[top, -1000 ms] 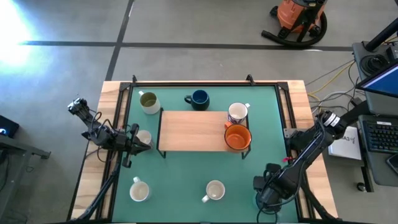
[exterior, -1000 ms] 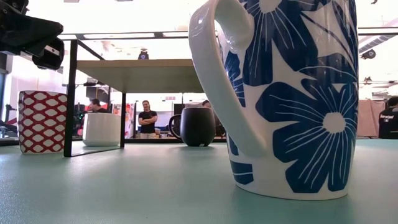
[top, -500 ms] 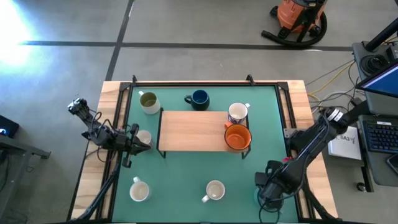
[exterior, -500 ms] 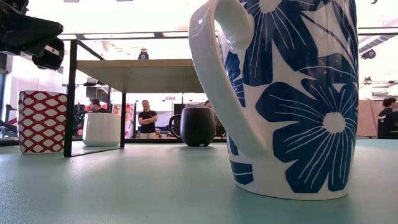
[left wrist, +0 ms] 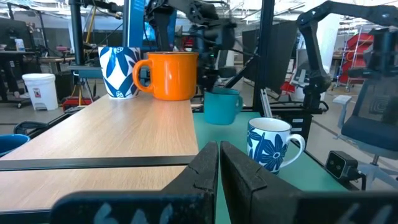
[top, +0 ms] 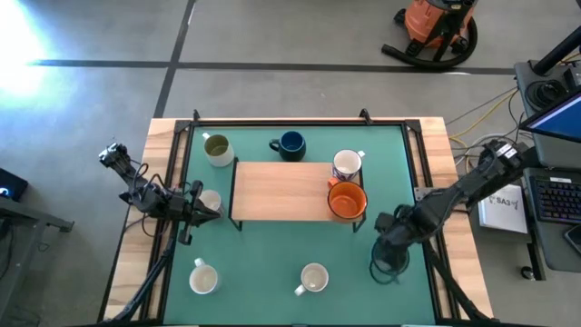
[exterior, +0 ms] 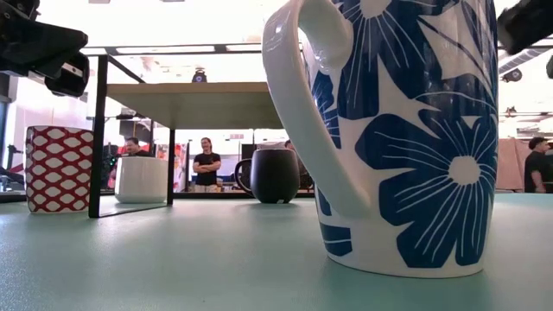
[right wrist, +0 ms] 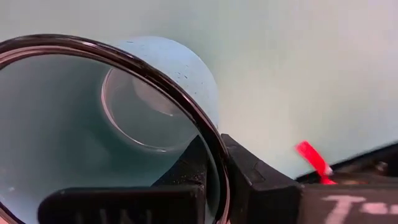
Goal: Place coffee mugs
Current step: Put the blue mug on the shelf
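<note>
The teal mug [top: 382,262] hangs from my right gripper [right wrist: 214,149] over the mat, right of the wooden shelf [top: 281,191]; it also shows in the left wrist view [left wrist: 221,107]. An orange mug [top: 347,201] and a blue-patterned white mug [top: 346,165] stand on the shelf's right end. A blue-flowered mug [top: 313,277] and a white mug [top: 202,276] stand near the near edge. An olive-lined mug [top: 218,148] and a navy mug [top: 290,143] stand behind the shelf. My left gripper [left wrist: 218,152] is shut and raised beside a red-patterned mug [exterior: 57,168]. My right gripper pinches the teal mug's rim [right wrist: 205,124], one finger inside the cup and one finger [right wrist: 249,168] outside its wall. The fingers come from above, pointing down. The mug hangs below them, mouth up and slightly tilted; it seems to be clear of the mat.
The shelf stands on thin black legs [exterior: 99,130] with open room under it. A black rail frames the green mat [top: 272,245]. People stand in the room beyond the far edge [exterior: 206,164].
My right gripper has carried the teal mug from the near right corner toward the far edge and the shelf's right end, and it now shows at the low view's upper right. The left arm and the other mugs have kept still.
</note>
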Available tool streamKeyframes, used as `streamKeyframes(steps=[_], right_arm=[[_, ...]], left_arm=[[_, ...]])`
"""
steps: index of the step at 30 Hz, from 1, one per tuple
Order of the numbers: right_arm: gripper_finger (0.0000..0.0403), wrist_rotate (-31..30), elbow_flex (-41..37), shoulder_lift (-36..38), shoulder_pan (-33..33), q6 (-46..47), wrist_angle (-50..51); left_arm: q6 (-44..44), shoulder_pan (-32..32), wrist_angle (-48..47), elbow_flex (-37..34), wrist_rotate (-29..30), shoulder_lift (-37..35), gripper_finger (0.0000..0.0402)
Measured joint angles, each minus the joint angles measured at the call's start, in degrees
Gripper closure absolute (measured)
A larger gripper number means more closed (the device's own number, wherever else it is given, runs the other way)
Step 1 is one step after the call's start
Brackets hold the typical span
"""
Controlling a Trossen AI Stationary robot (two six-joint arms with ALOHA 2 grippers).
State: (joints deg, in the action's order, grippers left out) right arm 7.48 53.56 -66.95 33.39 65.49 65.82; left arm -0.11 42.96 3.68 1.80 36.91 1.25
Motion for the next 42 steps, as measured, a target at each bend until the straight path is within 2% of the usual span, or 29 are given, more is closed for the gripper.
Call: streamKeyframes(steps=[9, 18, 23, 35, 42], right_arm=[[0.0389, 0.05, -2.50, 6.09, -12.35, -1.07, 8.13], [0.0389, 1.15, -4.03, 11.22, -23.53, -1.01, 8.61], [0.0390, 2.04, -4.19, 12.33, -25.79, -0.65, 13.54], [0.0390, 1.85, -4.20, 16.30, -28.08, 6.54, 13.60], [0.0390, 1.56, -4.20, 16.28, -32.53, 9.42, 13.43]], left_arm=[[0.01, 0.00, 0.00, 0.00, 0.00, -0.01, 0.0402], [0.01, 0.00, 0.00, 0.00, 0.00, 0.01, 0.0402], [0.01, 0.00, 0.02, 0.00, 0.00, -0.01, 0.0402], [0.01, 0.00, 0.02, 0.00, 0.02, 0.01, 0.0402], [-0.01, 0.00, 0.02, 0.00, 0.00, 0.01, 0.0402]])
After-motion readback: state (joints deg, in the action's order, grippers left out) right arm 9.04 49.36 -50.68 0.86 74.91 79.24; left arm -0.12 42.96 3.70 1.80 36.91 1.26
